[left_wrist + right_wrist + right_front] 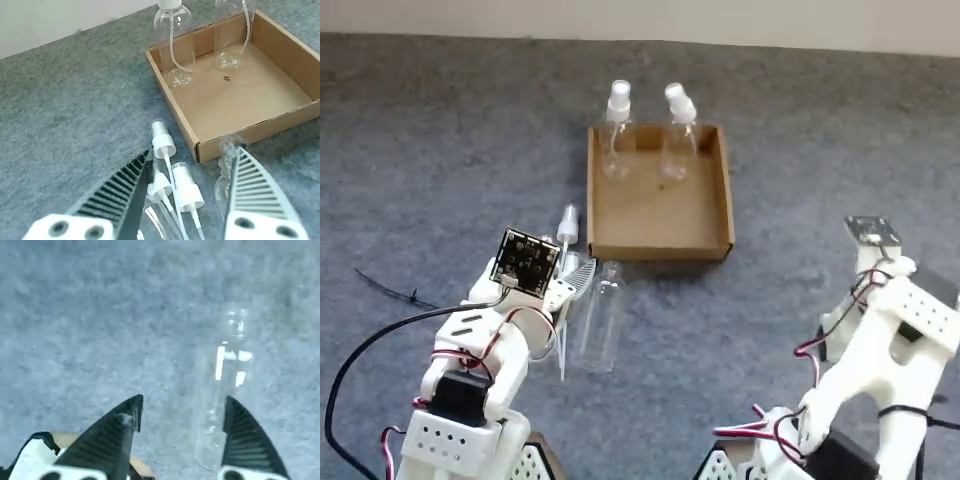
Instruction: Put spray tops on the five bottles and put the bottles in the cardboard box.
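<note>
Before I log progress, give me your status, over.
Left gripper open over loose spray tops. Right gripper open over a clear bottle. Two topped bottles in the cardboard box.

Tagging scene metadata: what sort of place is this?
Probably a lab or workshop test bench: a grey felt-like mat as the work surface, a shallow cardboard box holding two capped spray bottles, and a plain pale wall behind.

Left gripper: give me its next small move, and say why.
Probably lower and close on one spray top. The left gripper hangs open over three loose tops on the carpet, next to a bottle lying on its side by the cardboard box. Two capped bottles already stand in the box, so capping this one seems next.
</note>
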Controlling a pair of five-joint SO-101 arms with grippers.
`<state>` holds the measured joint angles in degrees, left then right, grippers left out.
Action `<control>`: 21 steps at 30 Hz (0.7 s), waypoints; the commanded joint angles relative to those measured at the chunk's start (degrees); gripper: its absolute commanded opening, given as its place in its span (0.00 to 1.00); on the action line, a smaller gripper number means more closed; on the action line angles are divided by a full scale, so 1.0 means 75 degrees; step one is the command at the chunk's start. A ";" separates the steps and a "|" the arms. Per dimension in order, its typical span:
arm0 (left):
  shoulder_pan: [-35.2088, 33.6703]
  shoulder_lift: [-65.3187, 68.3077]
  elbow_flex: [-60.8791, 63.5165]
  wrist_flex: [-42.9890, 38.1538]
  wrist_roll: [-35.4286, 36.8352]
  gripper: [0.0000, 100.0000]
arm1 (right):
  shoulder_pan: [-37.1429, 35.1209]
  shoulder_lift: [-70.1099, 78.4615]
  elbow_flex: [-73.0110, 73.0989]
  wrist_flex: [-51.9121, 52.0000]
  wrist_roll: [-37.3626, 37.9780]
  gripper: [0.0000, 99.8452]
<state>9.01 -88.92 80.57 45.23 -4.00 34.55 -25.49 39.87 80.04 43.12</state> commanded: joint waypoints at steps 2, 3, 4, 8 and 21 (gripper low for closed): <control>-0.0100 -0.0029 -0.0064 -0.0211 -0.0070 0.23 | 0.0697 -0.0311 0.0029 -0.0158 0.0551 0.28; -0.0100 -0.0029 -0.0064 -0.0211 -0.0070 0.23 | 0.0721 -0.0311 0.0029 -0.0158 0.0563 0.28; -0.0100 -0.0029 -0.0064 -0.0211 -0.0070 0.23 | 0.0744 -0.0311 0.0029 -0.0158 0.0563 0.28; -0.0100 -0.0029 -0.0064 -0.0211 -0.0070 0.23 | 0.0486 -0.0299 0.0111 -0.0815 0.0551 0.28; -0.0076 -0.0053 -0.0006 -0.0211 -0.0070 0.23 | 0.0475 0.2022 0.1061 -0.2327 0.0527 0.24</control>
<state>9.01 -88.92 80.57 45.23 -4.00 38.86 -13.80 47.96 65.36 46.73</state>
